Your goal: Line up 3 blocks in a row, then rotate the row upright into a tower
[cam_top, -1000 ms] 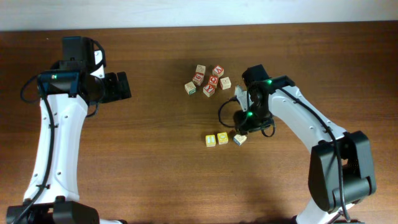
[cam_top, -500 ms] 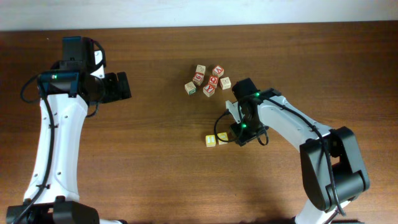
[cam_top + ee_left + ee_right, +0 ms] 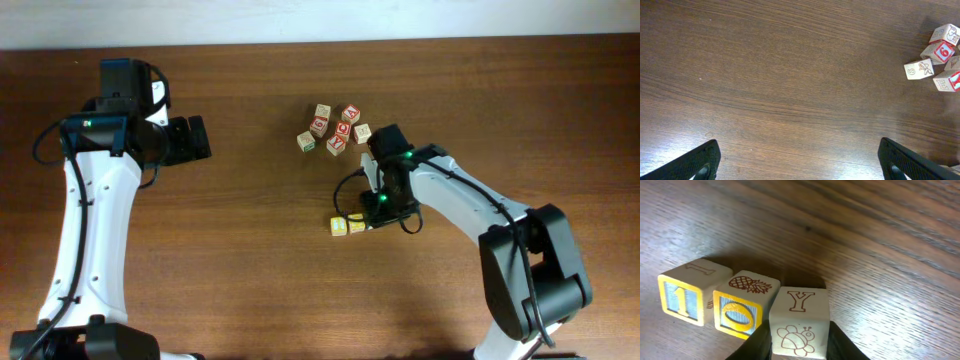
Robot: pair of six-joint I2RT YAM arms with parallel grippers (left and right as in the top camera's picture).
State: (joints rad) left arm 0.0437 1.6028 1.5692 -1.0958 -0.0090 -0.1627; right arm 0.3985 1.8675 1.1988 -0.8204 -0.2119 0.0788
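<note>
Three blocks stand in a row in the right wrist view: a yellow-framed "1" block (image 3: 682, 297), a yellow-framed "O" block (image 3: 737, 312) and a pale beige block (image 3: 800, 320) printed with a Y and a bee. My right gripper (image 3: 799, 347) is partly open around the beige block, one dark finger at each side. The beige block touches the "O" block. Overhead, my right gripper (image 3: 376, 210) hides the beige block, and the two yellow blocks (image 3: 347, 227) show just left of it. My left gripper (image 3: 196, 140) is open over bare wood at the far left.
A cluster of several beige and red letter cubes (image 3: 335, 128) lies behind the row, also at the right edge of the left wrist view (image 3: 939, 55). The left gripper (image 3: 799, 160) has only brown tabletop (image 3: 790, 75) under it.
My right gripper has moved left and forward onto the beige block and its fingers have narrowed around the block's sides. The left arm has not moved.
</note>
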